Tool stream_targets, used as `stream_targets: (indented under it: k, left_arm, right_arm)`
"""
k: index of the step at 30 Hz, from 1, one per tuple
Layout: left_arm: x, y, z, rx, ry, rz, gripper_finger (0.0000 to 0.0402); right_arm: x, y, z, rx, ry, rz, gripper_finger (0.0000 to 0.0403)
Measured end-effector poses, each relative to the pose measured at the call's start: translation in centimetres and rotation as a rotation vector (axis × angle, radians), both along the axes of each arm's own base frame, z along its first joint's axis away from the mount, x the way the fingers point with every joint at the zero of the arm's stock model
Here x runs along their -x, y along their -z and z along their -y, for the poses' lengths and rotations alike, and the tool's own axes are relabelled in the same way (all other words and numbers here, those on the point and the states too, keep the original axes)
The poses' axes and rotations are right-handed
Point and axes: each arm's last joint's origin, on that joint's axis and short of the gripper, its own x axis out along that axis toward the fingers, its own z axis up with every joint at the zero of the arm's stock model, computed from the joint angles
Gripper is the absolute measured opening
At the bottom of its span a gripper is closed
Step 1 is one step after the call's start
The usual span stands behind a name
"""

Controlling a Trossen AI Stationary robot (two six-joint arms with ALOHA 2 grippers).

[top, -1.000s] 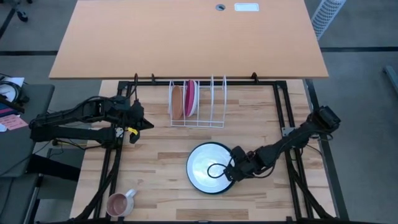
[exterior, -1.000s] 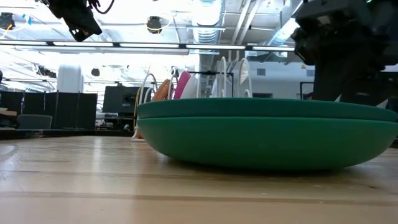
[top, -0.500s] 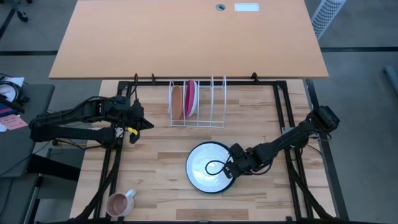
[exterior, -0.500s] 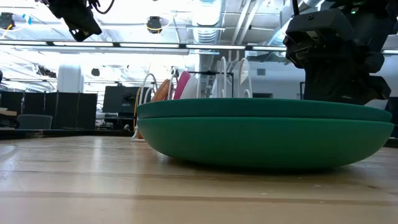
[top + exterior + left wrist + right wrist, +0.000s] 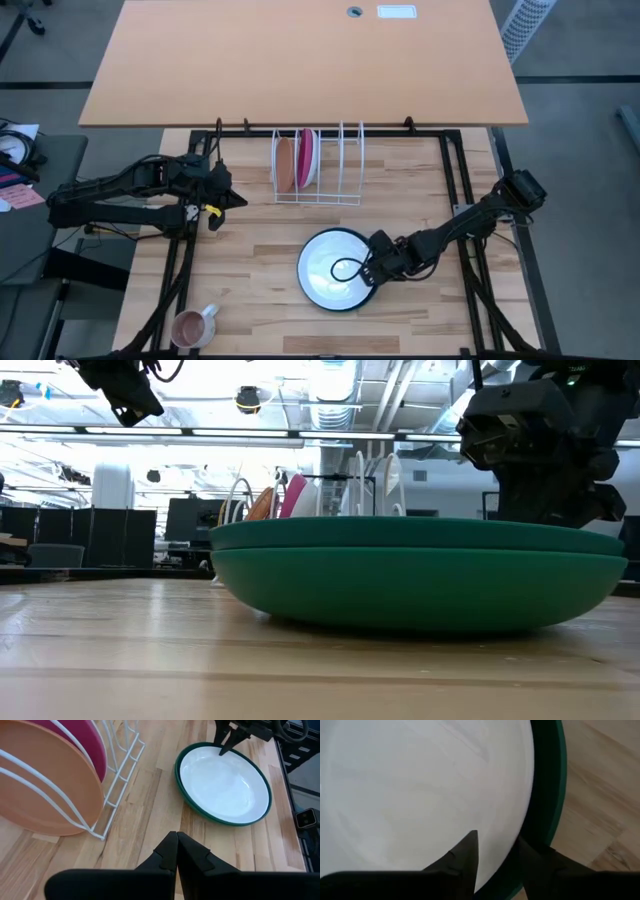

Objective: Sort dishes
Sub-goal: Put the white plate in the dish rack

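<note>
Green-rimmed white plate straddled at its rim by the right pincer

The plate [image 5: 336,270], white inside and dark green outside, lies flat on the wooden tabletop [image 5: 250,250], in front of the white wire rack [image 5: 318,165], where an orange-brown plate [image 5: 285,163] and a magenta plate [image 5: 306,157] are stood upright. The right pincer [image 5: 366,272] is placed over the plate's right rim, one finger inside on the white face and one outside on the green edge, partly closed; a firm hold cannot be confirmed. The plate is judged stiff, smooth and probably breakable, so the thin raised rim is the best place to grip. The left pincer [image 5: 177,851] is closed and empty, beside the rack.
</note>
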Motion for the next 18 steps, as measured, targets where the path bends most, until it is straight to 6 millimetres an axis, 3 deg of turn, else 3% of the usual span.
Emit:
stream_targets:
  k: [18]
  left_arm:
    - [0.0, 0.0, 0.0, -0.003, 0.003, -0.001, 0.0001]
  right_arm:
    - [-0.1, 1.3, 1.1, 0.036, 0.009, 0.073, 0.0149]
